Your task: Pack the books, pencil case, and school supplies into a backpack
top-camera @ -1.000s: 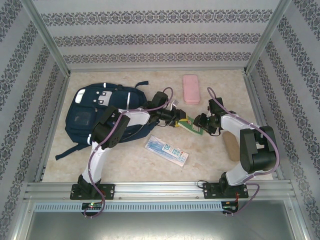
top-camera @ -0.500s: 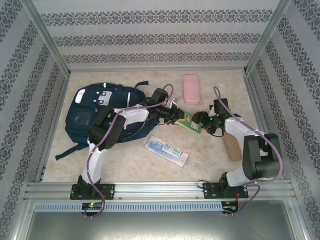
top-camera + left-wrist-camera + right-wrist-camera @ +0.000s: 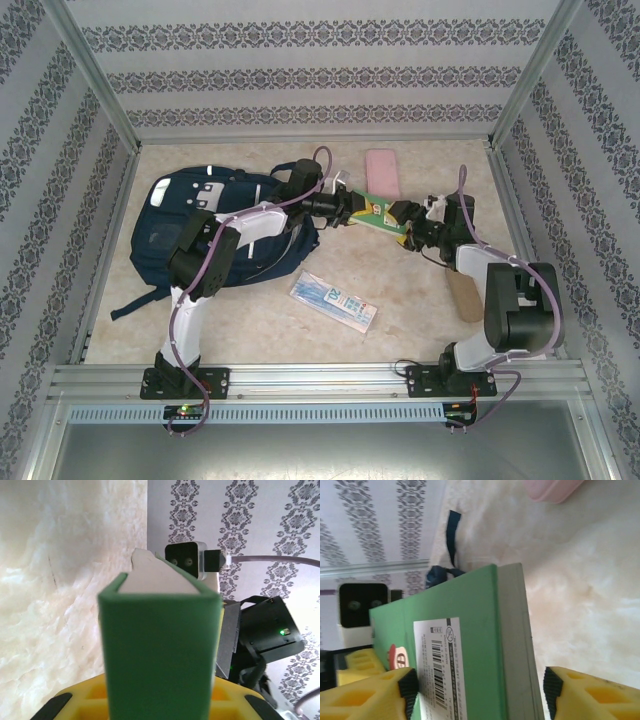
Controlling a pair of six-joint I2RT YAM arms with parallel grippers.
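Observation:
A small green book hangs above the table between my two grippers, just right of the navy backpack. My left gripper is shut on its left end. In the left wrist view the book's spine stands between the yellow fingers of that gripper. My right gripper straddles the other end. In the right wrist view its jaws stand either side of the book, with a gap at the right pad. The pink pencil case lies behind the book. The school supplies packet lies in front.
A tan oblong object lies on the table beside the right arm. The backpack's dark strap shows past the book in the right wrist view. Patterned walls enclose the table on three sides.
Both grippers and the green book have moved toward the back of the table, nearer the pink pencil case. The right gripper's jaws have spread from the book.

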